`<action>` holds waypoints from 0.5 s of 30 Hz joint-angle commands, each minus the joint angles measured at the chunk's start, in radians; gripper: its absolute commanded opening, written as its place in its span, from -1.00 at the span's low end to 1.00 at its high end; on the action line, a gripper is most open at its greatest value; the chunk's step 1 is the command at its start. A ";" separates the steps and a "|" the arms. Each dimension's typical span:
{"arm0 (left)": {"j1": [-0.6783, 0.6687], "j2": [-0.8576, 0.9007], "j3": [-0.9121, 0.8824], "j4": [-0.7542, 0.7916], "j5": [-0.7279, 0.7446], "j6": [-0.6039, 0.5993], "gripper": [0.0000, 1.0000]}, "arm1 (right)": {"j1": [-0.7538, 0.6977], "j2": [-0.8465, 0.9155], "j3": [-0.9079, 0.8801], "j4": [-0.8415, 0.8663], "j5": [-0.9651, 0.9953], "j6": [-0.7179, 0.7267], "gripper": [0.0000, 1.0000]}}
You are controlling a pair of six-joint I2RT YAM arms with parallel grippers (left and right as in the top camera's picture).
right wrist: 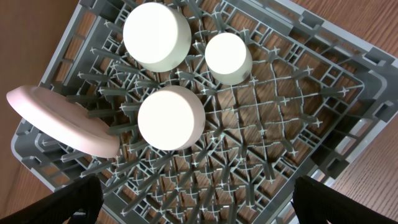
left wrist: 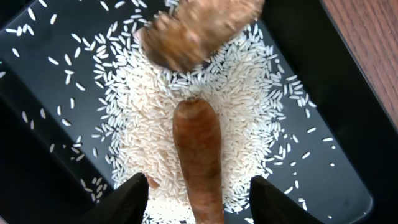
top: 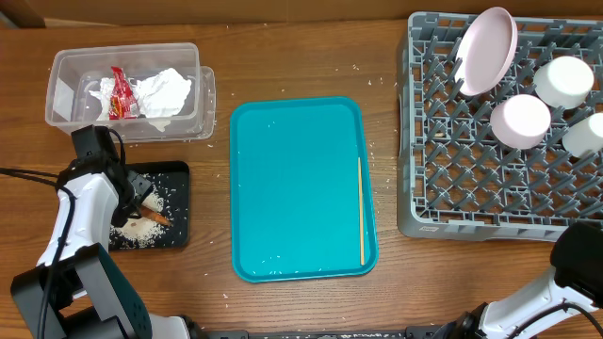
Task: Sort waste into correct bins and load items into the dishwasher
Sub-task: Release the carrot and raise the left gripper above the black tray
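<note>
brown food scrap (left wrist: 198,155): lies lengthwise on the rice (left wrist: 249,112) in the black tray (left wrist: 323,74); a second brown piece (left wrist: 199,31) beyond it is blurred
left claw (left wrist: 202,186): spread, one finger each side of the scrap's near end, pinching nothing; can't tell if a finger touches it
right claw (right wrist: 199,205): spread wide, nothing between the fingers, above the dish rack (right wrist: 280,124)
rack load: three white cups (right wrist: 165,118) and a pink plate (right wrist: 56,118) leaning at the edge
chopstick (top: 361,212): flat on the teal tray (top: 233,188), tight along its right rim, probably the last item to load
clear bin (top: 57,89): wrapper and crumpled paper inside
risk 1: if the left claw closes or drags here, rice sticks or scatters over the tray edge onto the tabletop (top: 396,56), which already has stray grains
risk 2: the chopstick is thin and hugs the rim, so fingers may hit the rim, or it rolls or slips out
risk 3: the chopstick could drop through the rack grid
risk 4: a low right claw could knock the cups or tip the plate
</note>
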 commanded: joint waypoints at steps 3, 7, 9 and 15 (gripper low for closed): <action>-0.002 -0.021 0.037 -0.024 0.025 0.063 0.11 | 0.000 -0.009 0.006 0.003 -0.002 0.005 1.00; -0.005 -0.048 0.130 -0.114 0.085 0.071 0.07 | 0.000 -0.009 0.006 0.003 -0.002 0.005 1.00; -0.015 -0.073 0.179 -0.153 0.149 0.093 0.04 | 0.000 -0.009 0.006 0.003 -0.002 0.005 1.00; -0.126 -0.191 0.264 -0.199 0.314 0.117 0.06 | 0.000 -0.009 0.006 0.003 -0.002 0.005 1.00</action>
